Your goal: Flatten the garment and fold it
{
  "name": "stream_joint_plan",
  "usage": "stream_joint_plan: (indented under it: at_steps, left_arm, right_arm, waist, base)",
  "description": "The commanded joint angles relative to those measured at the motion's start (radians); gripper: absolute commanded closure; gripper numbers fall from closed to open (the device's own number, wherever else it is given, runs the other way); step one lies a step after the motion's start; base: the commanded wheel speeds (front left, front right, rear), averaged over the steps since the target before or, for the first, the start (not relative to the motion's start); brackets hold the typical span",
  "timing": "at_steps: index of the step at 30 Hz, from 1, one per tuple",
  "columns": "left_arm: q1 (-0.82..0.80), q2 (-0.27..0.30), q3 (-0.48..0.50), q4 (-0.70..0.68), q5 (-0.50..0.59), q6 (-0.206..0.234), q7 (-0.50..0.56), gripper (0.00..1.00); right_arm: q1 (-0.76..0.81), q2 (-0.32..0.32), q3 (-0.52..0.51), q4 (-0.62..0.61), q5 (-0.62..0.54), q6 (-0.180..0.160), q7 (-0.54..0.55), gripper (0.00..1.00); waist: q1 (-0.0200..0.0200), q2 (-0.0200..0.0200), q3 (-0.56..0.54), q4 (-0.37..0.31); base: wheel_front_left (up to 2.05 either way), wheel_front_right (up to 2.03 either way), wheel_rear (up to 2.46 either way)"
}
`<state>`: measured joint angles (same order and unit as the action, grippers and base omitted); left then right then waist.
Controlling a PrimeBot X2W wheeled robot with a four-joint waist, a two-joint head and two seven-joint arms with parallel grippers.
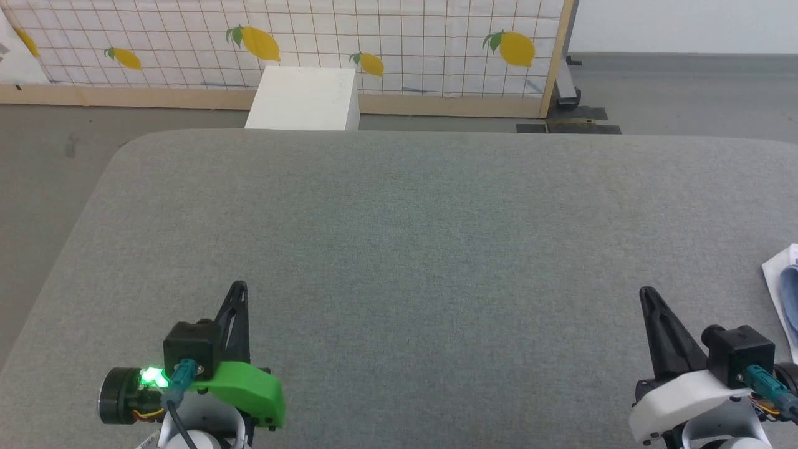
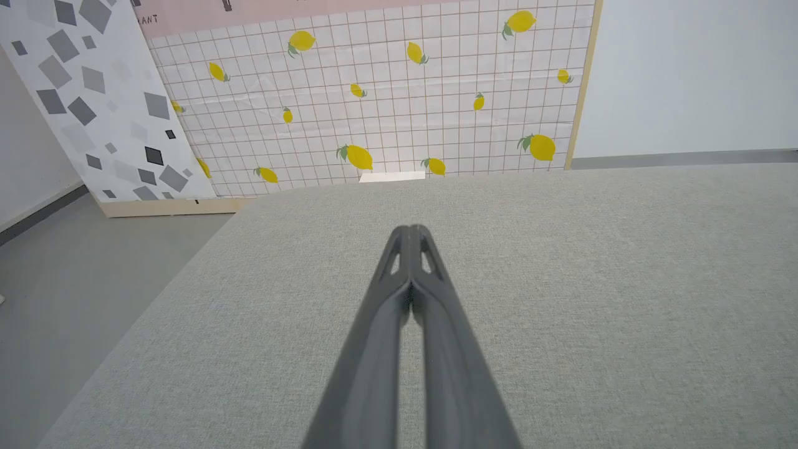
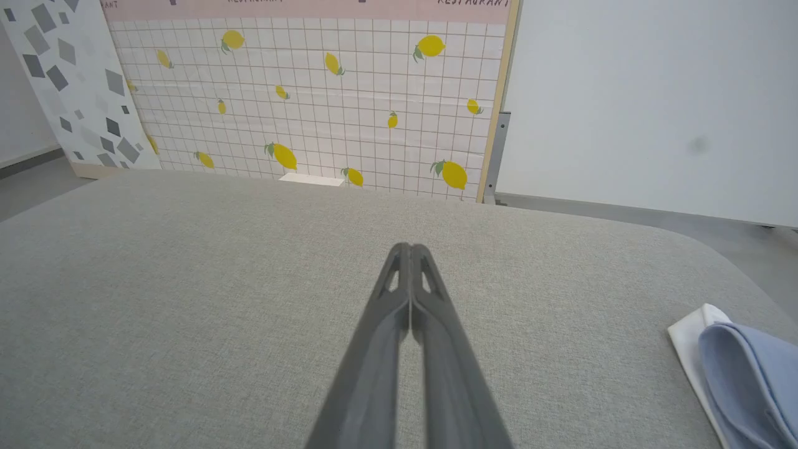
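You have the left gripper (image 2: 410,234) closed, its two dark fingers meeting at the tips over the grey fabric table (image 2: 592,299). Past the far edge you see a white box (image 2: 391,177) peeking up before the lemon-print panel (image 2: 399,93), with grey floor (image 2: 75,280) at left

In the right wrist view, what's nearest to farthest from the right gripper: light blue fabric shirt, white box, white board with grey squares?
From the right gripper:
1. Light blue fabric shirt, close on its right.
2. White box, beyond the grey table, ahead-left.
3. White board with grey squares, far left corner.
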<state>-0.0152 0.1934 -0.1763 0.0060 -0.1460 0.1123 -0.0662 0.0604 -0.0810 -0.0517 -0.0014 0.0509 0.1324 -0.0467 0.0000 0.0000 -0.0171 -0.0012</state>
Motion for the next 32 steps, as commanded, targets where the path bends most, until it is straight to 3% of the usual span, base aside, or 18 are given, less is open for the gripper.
stream_joint_plan:
  at_steps: [1, 32]
  left_arm:
    - [0.010, -0.013, 0.014, -0.004, 0.018, -0.012, 0.004, 1.00]
    - [0.014, -0.117, 0.144, -0.006, 0.121, -0.092, 0.054, 1.00]
  right_arm:
    - [-0.022, 0.006, 0.005, 0.001, -0.014, -0.001, 0.004, 1.00]
    - [-0.053, 0.026, 0.043, 0.001, -0.044, -0.002, 0.038, 1.00]
  waist:
    - [0.0000, 0.0000, 0.001, 0.000]
    - [0.0000, 0.0000, 0.014, 0.001]
  base:
    - [0.00, 0.00, 0.00]
    - [0.00, 0.00, 0.00]
